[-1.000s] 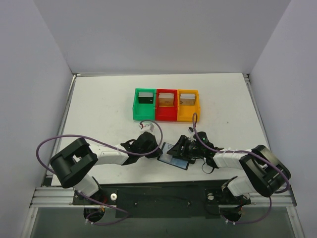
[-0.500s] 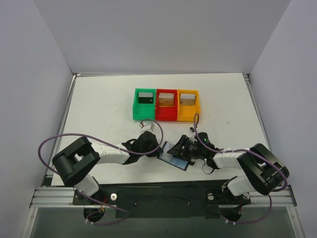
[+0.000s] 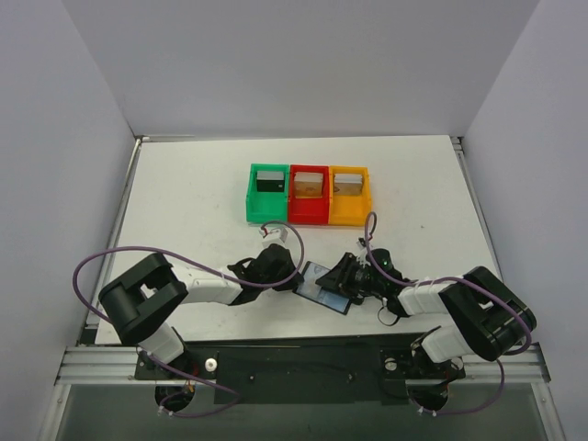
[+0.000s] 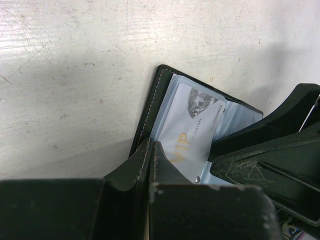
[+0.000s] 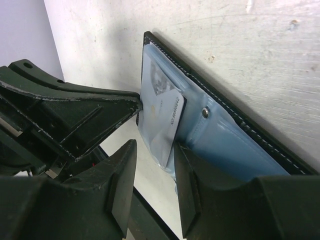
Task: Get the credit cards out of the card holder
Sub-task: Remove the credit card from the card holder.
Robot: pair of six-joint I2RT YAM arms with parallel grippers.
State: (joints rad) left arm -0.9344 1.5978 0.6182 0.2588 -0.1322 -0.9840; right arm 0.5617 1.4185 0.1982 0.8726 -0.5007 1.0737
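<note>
Card holder (image 3: 323, 287) open on table (image 3: 184, 202) between your arms | left gripper (image 4: 151, 145) closed, likely pinning its edge | right gripper (image 5: 155, 146) parted astride the VIP card (image 5: 165, 117), ready to pinch

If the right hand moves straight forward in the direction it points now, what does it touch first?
Most likely the pale card sticking out of the open card holder; its edge lies between the right hand's fingers. Depth is hard to judge.

The fingers (image 5: 120, 185) of the right gripper (image 5: 155, 152) have narrowed around the white card (image 5: 164, 122). This gripper has also shifted slightly to the right.
</note>
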